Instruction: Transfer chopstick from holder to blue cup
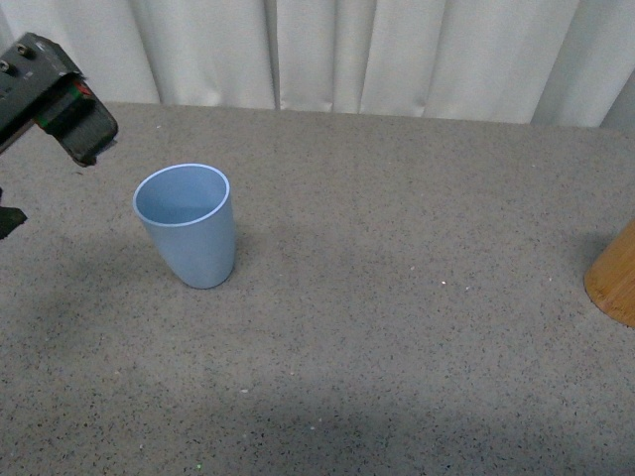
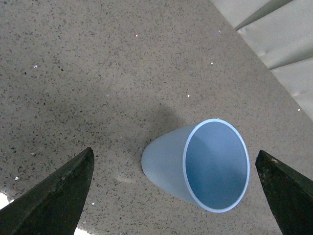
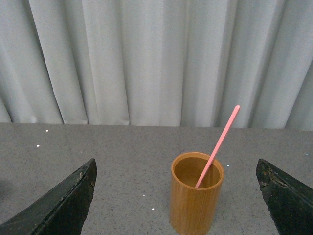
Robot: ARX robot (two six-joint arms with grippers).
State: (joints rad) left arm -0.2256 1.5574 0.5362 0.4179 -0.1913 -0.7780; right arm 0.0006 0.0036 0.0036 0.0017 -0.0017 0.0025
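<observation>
Our left tool (image 2: 173,151) hangs tilted above the one blue cup (image 1: 189,226), its two dark, pointed fingers spread wide to either side of the rim. Our right tool (image 3: 175,161) faces the single holder (image 3: 193,205) level-on, likewise parted and gripping nothing. One slim pink chopstick (image 3: 218,145) leans in that holder — a grained, wood-coloured cylinder. The cup, smooth and tapered, stands upright on the speckled grey tabletop (image 1: 397,327), well apart from the holder.
</observation>
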